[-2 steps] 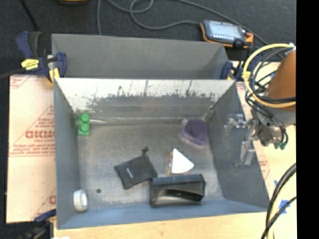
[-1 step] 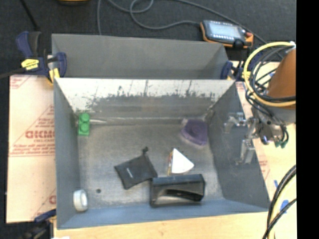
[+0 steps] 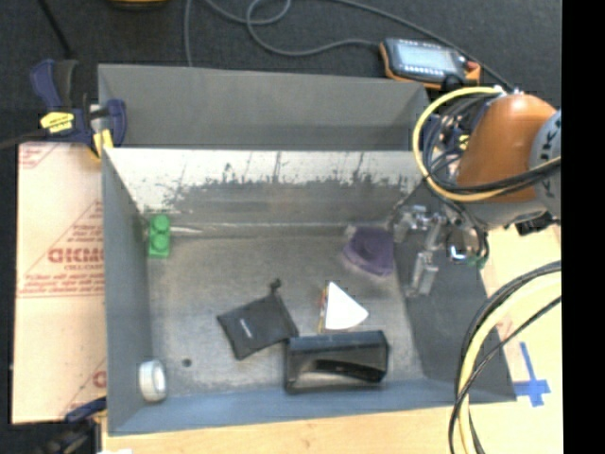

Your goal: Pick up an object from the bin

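My gripper hangs at the right side of the bin, its fingers pointing down with a narrow gap and nothing between them. Just to its left, at the back right of the floor, lies a soft purple thing. In front of that rests a white wedge-shaped piece with an orange edge. Near the front wall lies a black rectangular case, below and left of the gripper.
A flat black pouch lies in the middle front. Against the left wall stands a green piece. A small white tape roll sits in the front left corner. The arm's orange cover and cables hang over the bin's right rim.
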Available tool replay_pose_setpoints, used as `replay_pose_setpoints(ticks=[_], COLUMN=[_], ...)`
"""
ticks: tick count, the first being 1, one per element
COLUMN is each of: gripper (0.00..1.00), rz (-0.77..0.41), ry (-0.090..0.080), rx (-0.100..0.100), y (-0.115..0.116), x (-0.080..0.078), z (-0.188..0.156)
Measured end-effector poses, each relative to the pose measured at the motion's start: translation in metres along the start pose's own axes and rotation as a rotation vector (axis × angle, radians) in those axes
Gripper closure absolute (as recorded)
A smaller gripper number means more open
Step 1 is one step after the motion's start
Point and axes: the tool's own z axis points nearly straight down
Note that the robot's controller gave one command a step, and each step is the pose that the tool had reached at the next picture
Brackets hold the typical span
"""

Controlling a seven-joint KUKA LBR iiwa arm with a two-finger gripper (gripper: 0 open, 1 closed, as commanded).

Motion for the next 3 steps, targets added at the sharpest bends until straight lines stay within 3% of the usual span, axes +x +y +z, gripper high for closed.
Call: replay_pose_setpoints(ticks=[1,2,3], gripper=[0.0,0.0,0.0], rz=[0.059,0.056,0.238], ry=[0.011,0.003,0.017], rx=[-0.001,0.0,0.0], y=[0.005,0.023,0.028], x=[-0.008,-0.053,-0.046], z=[0.008,-0.002,0.061])
